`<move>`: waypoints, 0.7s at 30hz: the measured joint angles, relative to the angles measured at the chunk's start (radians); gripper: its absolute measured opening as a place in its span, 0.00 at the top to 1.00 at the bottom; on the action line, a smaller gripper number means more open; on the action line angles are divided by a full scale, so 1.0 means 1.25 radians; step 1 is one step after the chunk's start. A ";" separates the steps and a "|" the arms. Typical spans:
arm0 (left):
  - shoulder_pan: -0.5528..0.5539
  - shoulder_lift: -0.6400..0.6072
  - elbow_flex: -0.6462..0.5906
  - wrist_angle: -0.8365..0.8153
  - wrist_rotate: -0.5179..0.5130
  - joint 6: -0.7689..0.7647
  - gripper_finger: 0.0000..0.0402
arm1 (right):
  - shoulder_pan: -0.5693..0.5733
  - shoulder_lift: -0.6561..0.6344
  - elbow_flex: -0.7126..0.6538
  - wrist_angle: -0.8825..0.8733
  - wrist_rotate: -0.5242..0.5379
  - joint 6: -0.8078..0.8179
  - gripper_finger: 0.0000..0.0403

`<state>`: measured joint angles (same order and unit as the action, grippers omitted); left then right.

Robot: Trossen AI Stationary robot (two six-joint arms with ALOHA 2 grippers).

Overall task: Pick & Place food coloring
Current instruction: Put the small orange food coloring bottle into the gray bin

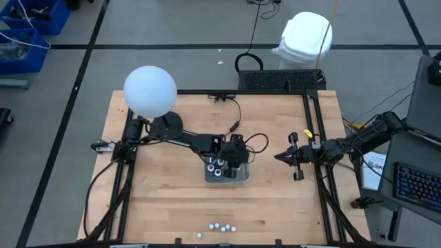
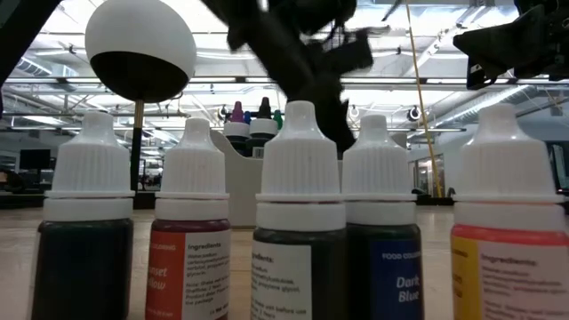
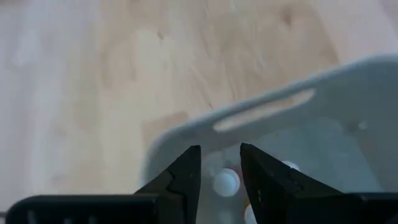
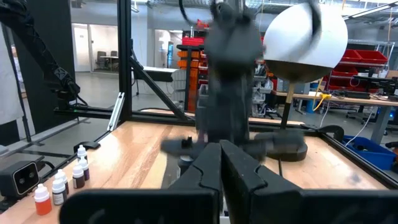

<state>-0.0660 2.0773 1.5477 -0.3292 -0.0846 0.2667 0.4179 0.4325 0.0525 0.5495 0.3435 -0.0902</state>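
Observation:
A clear grey tray [image 1: 238,180] stands at the table's middle with several food coloring bottles [image 1: 216,167] upright in it. My left gripper [image 3: 221,152] hovers open just above the tray, inside its slotted rim [image 3: 261,113]. A white cap [image 3: 225,182] shows below the gap between the fingers, apart from them. More white-capped food coloring bottles [image 1: 222,226] stand in a row at the table's near edge, close up in the low view [image 2: 300,222]. My right gripper [image 1: 288,157] waits shut at the table's right side, above the wood.
A white globe lamp [image 1: 149,91] on a dark foot stands at the table's far left. Black frame rails [image 1: 313,131] run along the table's sides. Bare wood lies between the tray and the near row of bottles.

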 joint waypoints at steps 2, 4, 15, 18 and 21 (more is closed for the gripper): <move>-0.014 -0.023 0.045 -0.058 -0.019 0.013 0.70 | 0.000 0.000 0.000 0.000 0.000 0.000 1.00; -0.030 -0.051 0.093 -0.154 -0.035 0.035 0.70 | 0.000 0.000 0.000 0.000 0.000 0.000 1.00; -0.240 -0.444 0.015 -0.390 -0.301 -0.094 0.94 | 0.000 0.001 0.000 0.000 -0.003 -0.002 1.00; -0.341 -0.611 -0.118 -0.345 -0.425 -0.145 0.98 | 0.000 0.003 0.000 -0.008 -0.003 -0.002 1.00; -0.422 -0.795 -0.291 -0.239 -0.493 -0.182 0.97 | 0.000 0.006 0.000 -0.004 -0.003 -0.001 1.00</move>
<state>-0.5933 1.0833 1.1837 -0.6282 -0.7007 0.0397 0.4179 0.4400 0.0525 0.5444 0.3393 -0.0915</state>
